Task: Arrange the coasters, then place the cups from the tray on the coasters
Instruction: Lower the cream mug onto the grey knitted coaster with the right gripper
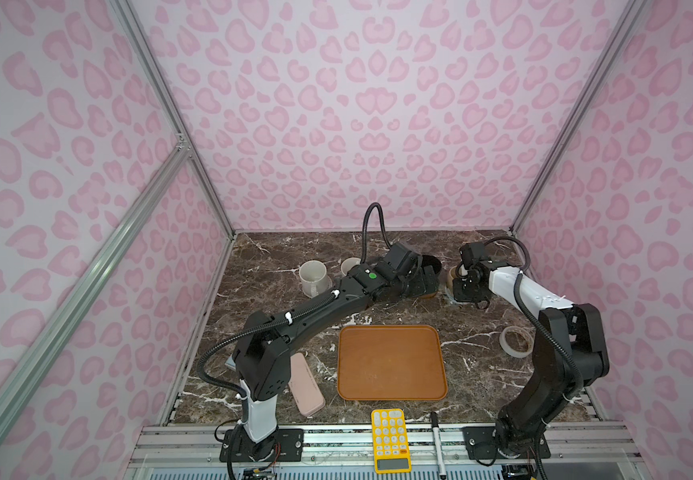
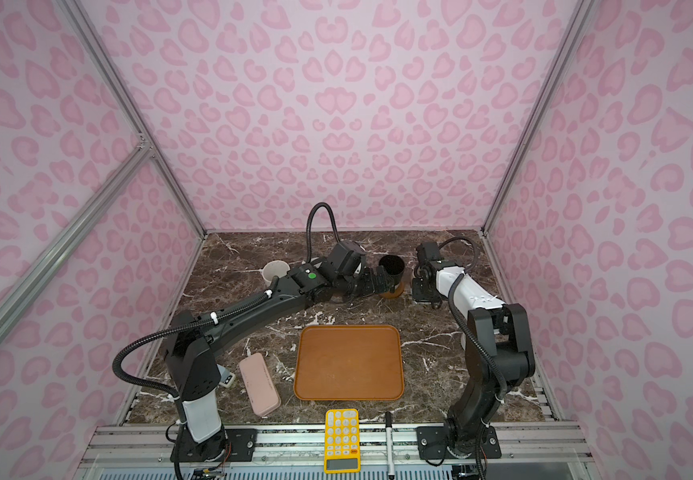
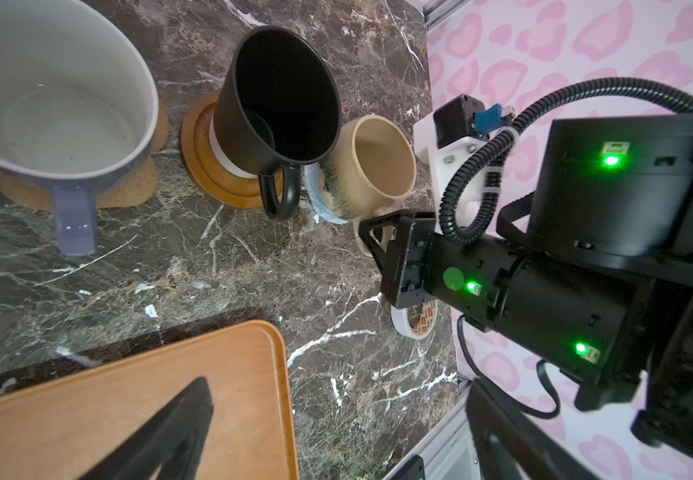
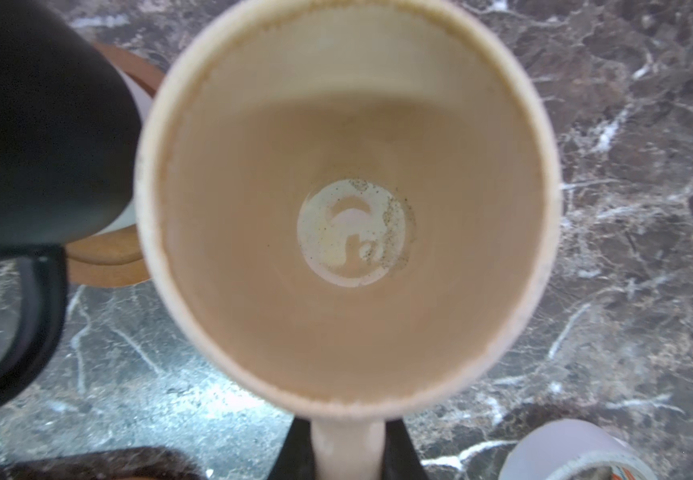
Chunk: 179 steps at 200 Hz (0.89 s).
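The cream-yellow cup (image 4: 349, 208) stands on the grey-blue coaster (image 3: 315, 199), and my right gripper (image 4: 349, 457) is shut on its handle. Beside it, the black cup (image 3: 282, 95) sits on the light brown wooden coaster (image 3: 212, 183). The lavender cup (image 3: 54, 104) rests on the cork paw coaster (image 3: 133, 195). My left gripper (image 3: 336, 386) is open and holds nothing. In both top views it reaches across to the near side of the black cup (image 2: 392, 268). The speckled white cup (image 1: 313, 277) stands at the back left. The tray (image 1: 390, 361) has no cups on it.
A beige tape roll (image 1: 517, 340) lies right of the tray, below the right arm. A pink case (image 1: 305, 388) lies by the left arm's base. A yellow calculator (image 1: 389, 440) and a pen (image 1: 436, 440) sit at the front edge. Another pale cup (image 1: 351, 266) stands behind the left wrist.
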{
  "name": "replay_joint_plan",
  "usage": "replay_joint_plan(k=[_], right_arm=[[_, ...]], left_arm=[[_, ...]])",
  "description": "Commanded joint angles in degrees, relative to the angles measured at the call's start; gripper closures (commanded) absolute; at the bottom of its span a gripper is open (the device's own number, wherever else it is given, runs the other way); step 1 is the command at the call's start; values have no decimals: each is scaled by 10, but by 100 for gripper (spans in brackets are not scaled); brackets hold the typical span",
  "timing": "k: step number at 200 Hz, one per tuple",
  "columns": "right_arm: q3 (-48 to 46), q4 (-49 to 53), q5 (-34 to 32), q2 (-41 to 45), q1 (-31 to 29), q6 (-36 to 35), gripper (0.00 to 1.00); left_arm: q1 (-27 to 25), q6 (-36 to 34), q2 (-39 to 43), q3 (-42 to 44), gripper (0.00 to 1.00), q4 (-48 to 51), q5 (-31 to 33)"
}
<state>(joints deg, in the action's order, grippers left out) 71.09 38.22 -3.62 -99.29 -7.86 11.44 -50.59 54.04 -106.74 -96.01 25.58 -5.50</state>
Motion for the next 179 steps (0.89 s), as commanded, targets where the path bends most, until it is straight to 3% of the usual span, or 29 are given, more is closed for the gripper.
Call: replay_joint_plan(k=[1, 82, 179], right_arm=[[-7, -27, -15, 1, 3, 3, 100], [5, -44, 33, 5, 10, -15, 100], [-15, -24, 7, 37, 24, -6, 100]], left_arm=[[0, 3, 9, 6, 3, -13, 8], [1, 1, 8, 4, 3, -17, 9], [1, -3, 21, 13, 3, -19, 14]])
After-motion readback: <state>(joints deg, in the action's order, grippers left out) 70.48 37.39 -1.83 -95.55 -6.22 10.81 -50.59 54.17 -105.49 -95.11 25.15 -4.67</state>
